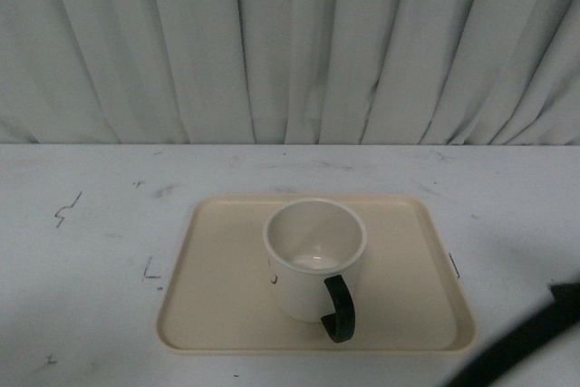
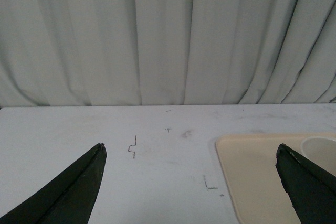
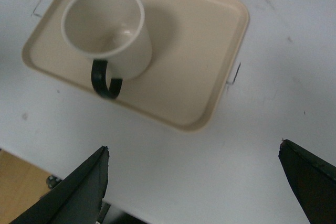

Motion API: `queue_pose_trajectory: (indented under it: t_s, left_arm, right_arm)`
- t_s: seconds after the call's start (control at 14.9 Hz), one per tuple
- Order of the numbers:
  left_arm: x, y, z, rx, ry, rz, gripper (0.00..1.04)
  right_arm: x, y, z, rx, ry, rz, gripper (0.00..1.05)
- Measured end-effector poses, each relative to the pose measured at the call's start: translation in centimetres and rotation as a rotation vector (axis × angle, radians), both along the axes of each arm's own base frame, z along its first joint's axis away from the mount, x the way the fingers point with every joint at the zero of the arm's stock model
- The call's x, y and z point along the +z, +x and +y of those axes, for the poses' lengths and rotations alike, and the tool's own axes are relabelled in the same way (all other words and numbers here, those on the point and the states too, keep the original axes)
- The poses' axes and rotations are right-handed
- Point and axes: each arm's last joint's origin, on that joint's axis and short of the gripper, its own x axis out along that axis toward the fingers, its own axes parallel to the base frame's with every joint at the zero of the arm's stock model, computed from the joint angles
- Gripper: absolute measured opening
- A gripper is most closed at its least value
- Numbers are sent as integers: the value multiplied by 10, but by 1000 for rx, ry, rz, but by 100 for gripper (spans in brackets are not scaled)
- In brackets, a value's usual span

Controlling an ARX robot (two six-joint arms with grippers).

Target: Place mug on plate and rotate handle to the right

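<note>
1. A scuffed white surface [image 1: 91, 224] runs back to a pale pleated curtain [image 1: 290, 43].
2. The mug [image 1: 304, 265] stands upright on the plate [image 1: 408, 305], ahead of the right end effector [image 3: 194, 146], with bare surface around the plate's rim.
3. The handle [image 1: 340, 310] points toward the right end effector.
4. The left end effector [image 2: 190, 149] and the right end effector are both spread wide, gripping nothing.

Front view: catching only a dark, blurred stretch of right arm [image 1: 521, 346], running off the lower corner. Seeing just a black fleck of print [image 1: 270, 271] on the mug [image 1: 301, 289], the rest curving out of sight. Left wrist view: cropping the plate [image 2: 252, 177] at two edges, leaving only a sliver of mug rim, partly sitting behind one finger [image 2: 310, 187].
</note>
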Motion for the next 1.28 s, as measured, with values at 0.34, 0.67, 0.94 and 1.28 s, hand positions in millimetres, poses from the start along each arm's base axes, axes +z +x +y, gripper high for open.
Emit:
queue_pose_trajectory:
  t_s: [0.34, 0.67, 0.94, 1.28]
  left_arm:
    - [0, 0, 0, 0, 0, 0, 98]
    - [0, 0, 0, 0, 0, 0, 98]
    - [0, 0, 0, 0, 0, 0, 98]
    - [0, 0, 0, 0, 0, 0, 98]
  right_arm:
    - [-24, 102, 67, -47, -24, 267, 98]
    - [-49, 137, 105, -126, -6, 338, 98]
    - [-59, 148, 120, -164, 0, 358, 98]
    - [-71, 154, 129, -217, 19, 419, 50]
